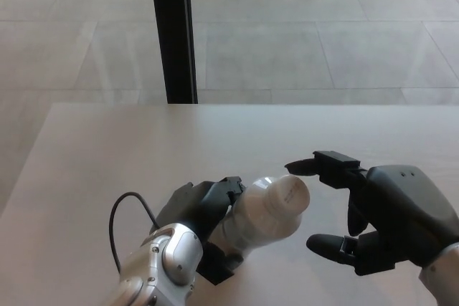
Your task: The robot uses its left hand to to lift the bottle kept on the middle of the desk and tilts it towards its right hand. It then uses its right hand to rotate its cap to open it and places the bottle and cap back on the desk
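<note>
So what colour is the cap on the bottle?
White, matching the pale translucent bottle; the cap faces the camera in the head view.

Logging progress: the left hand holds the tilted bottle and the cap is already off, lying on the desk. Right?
Not quite. The head view shows the cap still on the bottle, which the left hand holds tilted; the right hand is open beside it.

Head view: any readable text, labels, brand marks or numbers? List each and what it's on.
No readable text in this view.
Translucent white plastic bottle: faint grey marks on the face of its white round cap, too blurred to read.
Black left hand, shut on the bottle: no markings visible.
Black right hand, open beside the cap: no markings visible.
Pale wooden desk: no print.
</note>
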{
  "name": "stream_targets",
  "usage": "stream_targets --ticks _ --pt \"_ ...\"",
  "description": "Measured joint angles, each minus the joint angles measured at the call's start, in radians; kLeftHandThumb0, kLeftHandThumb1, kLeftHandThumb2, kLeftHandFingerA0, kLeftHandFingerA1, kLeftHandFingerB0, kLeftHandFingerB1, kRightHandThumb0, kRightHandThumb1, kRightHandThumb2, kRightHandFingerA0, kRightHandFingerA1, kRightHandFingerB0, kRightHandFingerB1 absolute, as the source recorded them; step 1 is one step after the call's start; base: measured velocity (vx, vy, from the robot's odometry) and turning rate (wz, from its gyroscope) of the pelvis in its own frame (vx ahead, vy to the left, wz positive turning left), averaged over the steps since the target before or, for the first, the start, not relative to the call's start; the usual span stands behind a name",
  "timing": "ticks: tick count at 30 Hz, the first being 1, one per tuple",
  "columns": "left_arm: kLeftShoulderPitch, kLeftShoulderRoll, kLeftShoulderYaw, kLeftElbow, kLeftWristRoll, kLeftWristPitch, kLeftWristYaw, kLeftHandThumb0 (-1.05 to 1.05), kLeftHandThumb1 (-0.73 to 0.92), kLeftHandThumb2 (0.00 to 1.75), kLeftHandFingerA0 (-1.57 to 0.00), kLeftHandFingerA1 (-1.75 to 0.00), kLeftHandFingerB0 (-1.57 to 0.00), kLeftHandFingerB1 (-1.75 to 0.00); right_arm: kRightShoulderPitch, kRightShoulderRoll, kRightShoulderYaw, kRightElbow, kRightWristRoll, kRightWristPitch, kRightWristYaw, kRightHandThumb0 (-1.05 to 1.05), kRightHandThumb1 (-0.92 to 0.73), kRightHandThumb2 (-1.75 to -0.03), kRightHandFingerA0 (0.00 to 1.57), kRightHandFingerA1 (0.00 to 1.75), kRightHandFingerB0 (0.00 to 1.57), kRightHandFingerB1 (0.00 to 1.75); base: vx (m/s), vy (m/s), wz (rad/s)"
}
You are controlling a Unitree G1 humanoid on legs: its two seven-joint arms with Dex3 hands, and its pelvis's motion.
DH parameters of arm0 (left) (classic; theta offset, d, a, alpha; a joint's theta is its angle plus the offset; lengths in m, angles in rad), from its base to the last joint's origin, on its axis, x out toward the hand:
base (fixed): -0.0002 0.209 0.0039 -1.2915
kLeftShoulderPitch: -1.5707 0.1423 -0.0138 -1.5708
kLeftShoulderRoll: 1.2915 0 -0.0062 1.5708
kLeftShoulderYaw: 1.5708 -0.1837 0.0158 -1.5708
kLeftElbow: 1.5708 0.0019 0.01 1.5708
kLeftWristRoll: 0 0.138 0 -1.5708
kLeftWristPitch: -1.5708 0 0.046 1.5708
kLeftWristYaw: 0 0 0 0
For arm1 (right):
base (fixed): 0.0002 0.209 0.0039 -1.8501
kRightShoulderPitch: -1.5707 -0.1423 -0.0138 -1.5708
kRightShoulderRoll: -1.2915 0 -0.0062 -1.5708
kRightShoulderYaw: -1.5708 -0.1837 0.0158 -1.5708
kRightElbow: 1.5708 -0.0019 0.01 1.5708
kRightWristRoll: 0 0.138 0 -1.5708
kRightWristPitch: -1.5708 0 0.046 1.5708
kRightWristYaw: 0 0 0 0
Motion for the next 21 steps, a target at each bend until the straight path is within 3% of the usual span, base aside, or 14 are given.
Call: stream_targets --ticks 1,4,5,7,10,11,12,14,17,18,19,21 --pt "0.001 0.000 -0.001 -0.001 0.003 0.000 -0.001 0.15 0.74 0.85 -0.80 -1.54 -0.60 -0.91 0.000 0.002 0.000 0.003 -0.001 -0.002 -0.002 -0.56 -0.60 -0.59 1.01 1.24 0.39 0.46 0.00 0.000 0.00" --pt "0.005 0.000 -0.005 -0.004 0.012 0.000 -0.003 0.14 0.75 0.85 -0.80 -1.56 -0.67 -0.97 0.000 0.011 -0.001 0.007 -0.002 -0.010 -0.007 -0.56 -0.60 -0.59 1.01 1.20 0.38 0.46 0.00 0.000 0.00" --pt "0.006 0.000 -0.005 -0.004 0.016 0.000 -0.004 0.14 0.72 0.90 -0.76 -1.60 -0.59 -0.88 -0.001 0.013 -0.001 0.009 -0.003 -0.012 -0.007 -0.57 -0.60 -0.59 1.00 1.19 0.38 0.45 0.00 0.000 0.00" --pt "0.006 0.000 -0.006 -0.003 0.024 0.000 -0.006 0.16 0.72 0.90 -0.80 -1.57 -0.65 -0.96 -0.004 0.020 0.000 0.011 -0.006 -0.013 -0.008 -0.58 -0.61 -0.59 1.01 1.19 0.38 0.45 0.00 0.000 0.00" --pt "0.008 -0.003 -0.006 -0.003 0.032 0.000 -0.011 0.14 0.68 0.95 -0.76 -1.59 -0.55 -0.73 -0.008 0.029 0.002 0.011 -0.014 -0.013 -0.007 -0.58 -0.60 -0.58 1.02 1.18 0.38 0.46 0.00 0.000 0.00" --pt "0.008 -0.004 -0.006 -0.003 0.034 0.000 -0.012 0.13 0.71 0.90 -0.79 -1.56 -0.59 -0.81 -0.010 0.031 0.003 0.011 -0.017 -0.013 -0.007 -0.59 -0.46 -0.87 1.05 1.12 0.33 0.56 0.00 0.000 0.00" --pt "0.008 -0.005 -0.006 -0.003 0.036 0.000 -0.013 0.12 0.71 0.92 -0.76 -1.57 -0.56 -0.76 -0.011 0.034 0.004 0.011 -0.020 -0.013 -0.007 -0.57 -0.59 -0.58 1.02 1.18 0.38 0.47 0.00 0.000 0.00" --pt "0.008 -0.006 -0.006 -0.001 0.041 0.000 -0.016 0.14 0.71 0.89 -0.79 -1.57 -0.66 -0.93 -0.013 0.039 0.006 0.011 -0.022 -0.013 -0.007 -0.57 -0.59 -0.58 1.02 1.19 0.37 0.48 0.00 0.000 0.00" --pt "0.008 -0.007 -0.008 0.000 0.049 0.000 -0.017 0.15 0.71 0.90 -0.78 -1.61 -0.67 -0.98 -0.020 0.046 0.010 0.012 -0.025 -0.014 -0.007 -0.57 -0.59 -0.58 1.03 1.20 0.36 0.48 0.00 0.000 0.00" --pt "0.008 -0.007 -0.008 0.000 0.052 0.000 -0.018 0.15 0.70 0.93 -0.78 -1.62 -0.67 -1.00 -0.023 0.049 0.012 0.012 -0.025 -0.014 -0.007 -0.61 -0.46 -0.87 1.07 1.13 0.31 0.55 0.00 0.000 0.00" --pt "0.008 -0.008 -0.008 0.001 0.055 0.000 -0.019 0.16 0.70 0.93 -0.77 -1.62 -0.63 -0.87 -0.027 0.052 0.014 0.012 -0.026 -0.014 -0.007 -0.58 -0.59 -0.58 1.04 1.18 0.36 0.47 0.00 0.000 0.00" --pt "0.009 -0.011 -0.008 0.000 0.060 0.001 -0.022 0.16 0.73 0.88 -0.77 -1.56 -0.64 -0.96 -0.034 0.057 0.016 0.013 -0.026 -0.014 -0.007 -0.57 -0.58 -0.59 1.06 1.20 0.37 0.47 0.00 0.000 0.00"
